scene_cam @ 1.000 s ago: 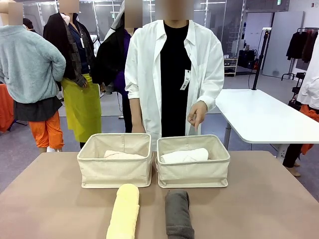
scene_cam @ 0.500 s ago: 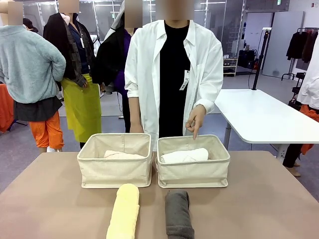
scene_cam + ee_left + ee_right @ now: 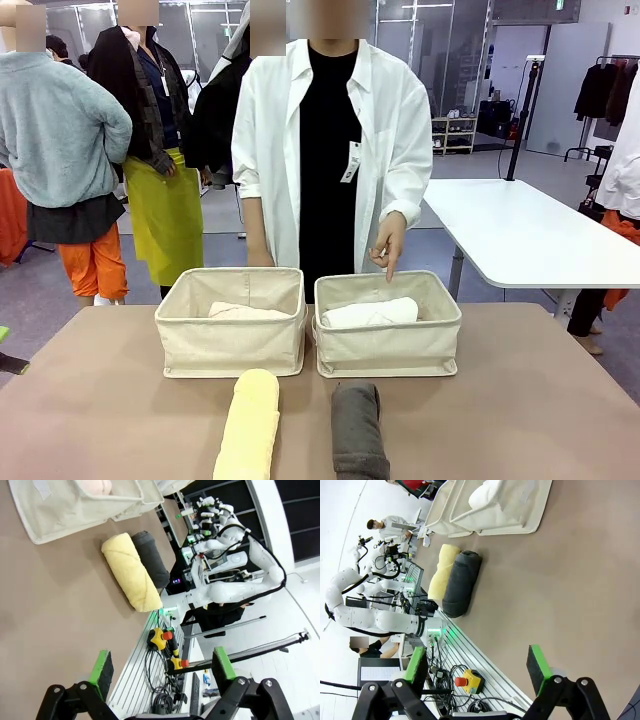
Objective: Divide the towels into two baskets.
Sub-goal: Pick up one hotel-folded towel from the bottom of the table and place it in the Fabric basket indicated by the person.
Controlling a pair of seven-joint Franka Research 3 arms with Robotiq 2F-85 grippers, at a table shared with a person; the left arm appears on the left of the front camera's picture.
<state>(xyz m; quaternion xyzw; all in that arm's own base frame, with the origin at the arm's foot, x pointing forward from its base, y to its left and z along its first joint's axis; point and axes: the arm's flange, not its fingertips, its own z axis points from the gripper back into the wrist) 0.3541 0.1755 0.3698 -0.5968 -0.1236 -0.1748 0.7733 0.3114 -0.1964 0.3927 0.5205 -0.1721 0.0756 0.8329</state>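
Two beige baskets stand side by side mid-table. The left basket (image 3: 230,346) holds a pale pink towel (image 3: 238,311); the right basket (image 3: 388,348) holds a white towel (image 3: 370,312). In front of them lie a yellow towel (image 3: 248,425) and a dark grey towel (image 3: 358,430), side by side. My left gripper (image 3: 162,666) is open over bare table, well away from the yellow towel (image 3: 131,571); its tip shows at the front view's left edge (image 3: 5,345). My right gripper (image 3: 476,662) is open too, apart from the grey towel (image 3: 461,582).
A person in a white shirt stands behind the baskets, one hand (image 3: 388,245) pointing down at the right basket. Emergency-stop boxes and cables (image 3: 165,645) lie along the near table rail. A white table (image 3: 520,235) stands at the back right.
The person has shifted slightly left and lowered a pointing finger over the right basket. A tip of my left gripper has come into the front view at the left edge.
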